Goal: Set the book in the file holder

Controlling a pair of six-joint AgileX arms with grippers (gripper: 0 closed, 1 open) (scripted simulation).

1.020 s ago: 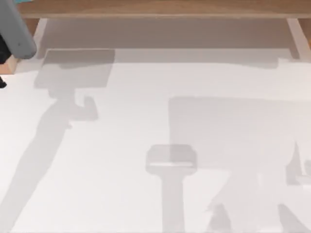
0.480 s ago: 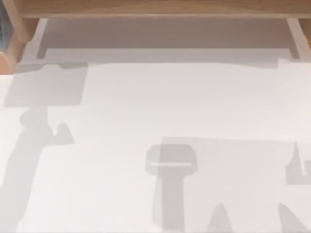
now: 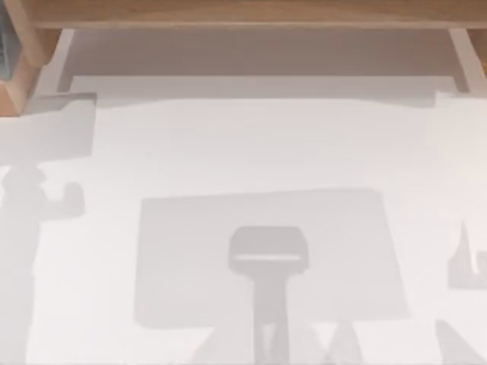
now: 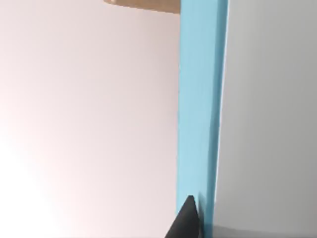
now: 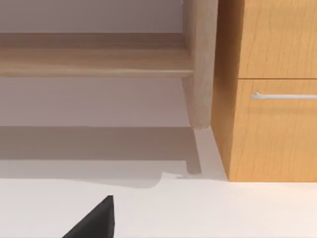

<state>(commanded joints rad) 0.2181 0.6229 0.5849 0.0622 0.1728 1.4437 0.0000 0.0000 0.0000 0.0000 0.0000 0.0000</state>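
Note:
The book [image 4: 200, 99] shows its pale blue edge close up in the left wrist view, with its pale cover beside it. My left gripper is shut on the book, and one black fingertip [image 4: 187, 220] lies against the blue edge. The file holder [image 3: 27, 53], light-brown wood with a greyish inside, stands at the table's far left corner. A large rectangular shadow [image 3: 266, 258] lies across the middle of the table. A dark part of my right gripper [image 5: 94, 220] hangs low over the white table, facing the shelf.
A long wooden shelf board [image 3: 251, 14] on pale wooden legs [image 3: 466, 65] runs along the table's far edge. A wooden cabinet [image 5: 270, 99] with a metal handle [image 5: 282, 95] stands beside the shelf's end. A fixed mount's shadow [image 3: 268, 251] falls mid-table.
My left arm has gone out of the top view's left edge. Its shadow slid further left, and the large rectangular shadow moved from the right to the middle of the table.

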